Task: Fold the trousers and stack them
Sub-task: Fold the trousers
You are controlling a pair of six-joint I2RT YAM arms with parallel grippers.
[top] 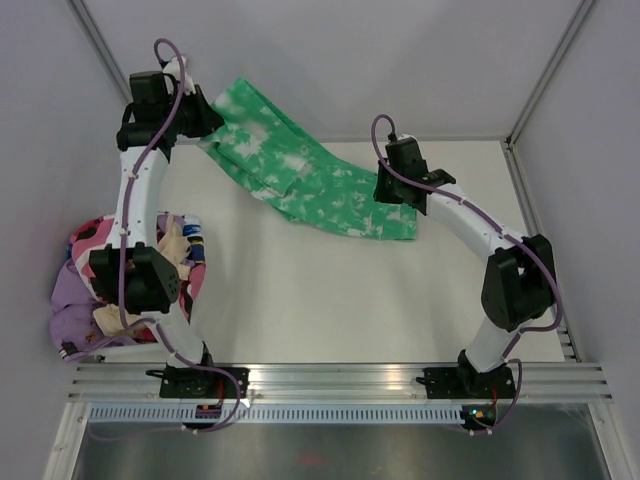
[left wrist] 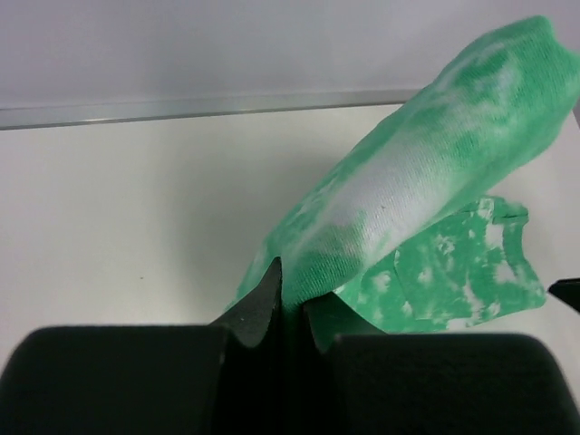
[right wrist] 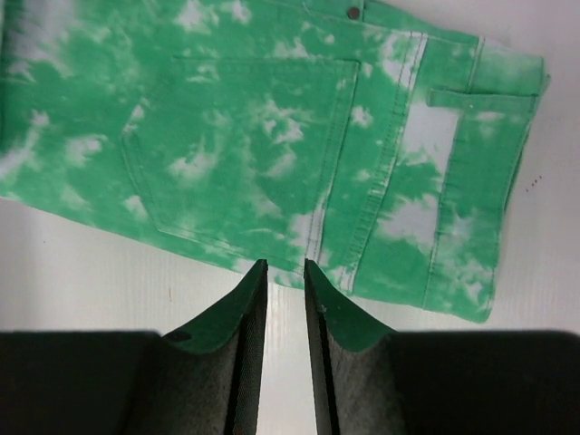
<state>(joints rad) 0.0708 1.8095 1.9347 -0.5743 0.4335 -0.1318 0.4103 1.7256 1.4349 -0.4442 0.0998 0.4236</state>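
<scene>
The green tie-dye trousers (top: 310, 175) lie slantwise across the far part of the table, waist end to the right. My left gripper (top: 205, 125) is shut on the leg end and holds it raised; in the left wrist view the fabric (left wrist: 426, 172) rises from the closed jaws (left wrist: 294, 276). My right gripper (top: 392, 190) hovers over the waist end. In the right wrist view its jaws (right wrist: 283, 265) stand a little apart and empty, at the near edge of the trousers (right wrist: 245, 136), by a back pocket. The dark waist button (right wrist: 352, 12) shows at the top.
A pile of mixed pink, purple and cream clothes (top: 110, 285) lies at the left edge beside the left arm. White walls and metal posts (top: 545, 70) close the back and sides. An aluminium rail (top: 340, 380) runs along the near edge.
</scene>
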